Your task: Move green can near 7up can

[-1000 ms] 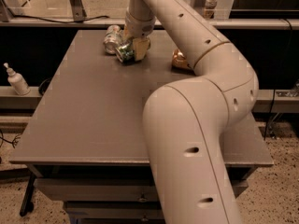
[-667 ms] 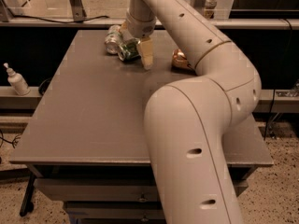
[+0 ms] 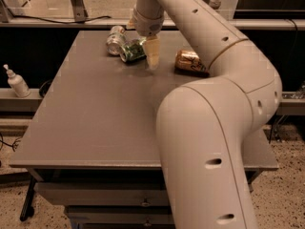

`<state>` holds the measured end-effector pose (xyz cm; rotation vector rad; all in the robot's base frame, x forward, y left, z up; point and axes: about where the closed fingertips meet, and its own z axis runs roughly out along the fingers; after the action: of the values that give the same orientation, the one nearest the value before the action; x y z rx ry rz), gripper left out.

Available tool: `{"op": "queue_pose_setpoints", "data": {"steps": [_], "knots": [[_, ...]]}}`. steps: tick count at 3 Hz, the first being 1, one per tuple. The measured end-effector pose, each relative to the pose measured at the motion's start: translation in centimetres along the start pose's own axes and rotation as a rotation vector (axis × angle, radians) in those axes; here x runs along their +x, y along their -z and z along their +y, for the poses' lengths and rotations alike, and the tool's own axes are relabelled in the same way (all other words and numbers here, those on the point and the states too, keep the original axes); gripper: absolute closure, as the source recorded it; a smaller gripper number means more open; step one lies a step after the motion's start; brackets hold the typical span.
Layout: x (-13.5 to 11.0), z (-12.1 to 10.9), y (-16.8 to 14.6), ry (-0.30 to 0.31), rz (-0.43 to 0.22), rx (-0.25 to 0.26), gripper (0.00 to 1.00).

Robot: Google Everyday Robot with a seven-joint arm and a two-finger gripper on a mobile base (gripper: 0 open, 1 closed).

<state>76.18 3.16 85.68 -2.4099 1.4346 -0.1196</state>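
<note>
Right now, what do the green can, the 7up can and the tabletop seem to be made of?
Green can: thin metal, likely aluminium, with a glossy printed skin that catches glints. 7up can: likely the same, with a paler silvery sheen and a bright metal end. Tabletop: smooth matte grey-brown, probably laminate; no grain shows. The gripper hangs beside the green can and looks like pale matte plastic.

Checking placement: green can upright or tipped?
Tipped: the green can lies on its side on the table, beside the 7up can. The gripper hangs just right of it.
</note>
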Motion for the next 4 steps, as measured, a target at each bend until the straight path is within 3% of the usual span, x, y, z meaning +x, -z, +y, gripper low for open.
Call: {"op": "queue_pose_setpoints", "data": {"steps": [1,2,3,4], "knots": [[-1.4,1.2,4.3,-0.056,-0.072,0.069,0.00],[-3.4,3.9,9.7,-0.108,-0.168,0.158,0.00],[-4.9,7.6,14.2,-0.144,-0.276,0.248,0.00],[-4.4,11.3,17.4,-0.195,-0.377,0.338,0.00]]}}
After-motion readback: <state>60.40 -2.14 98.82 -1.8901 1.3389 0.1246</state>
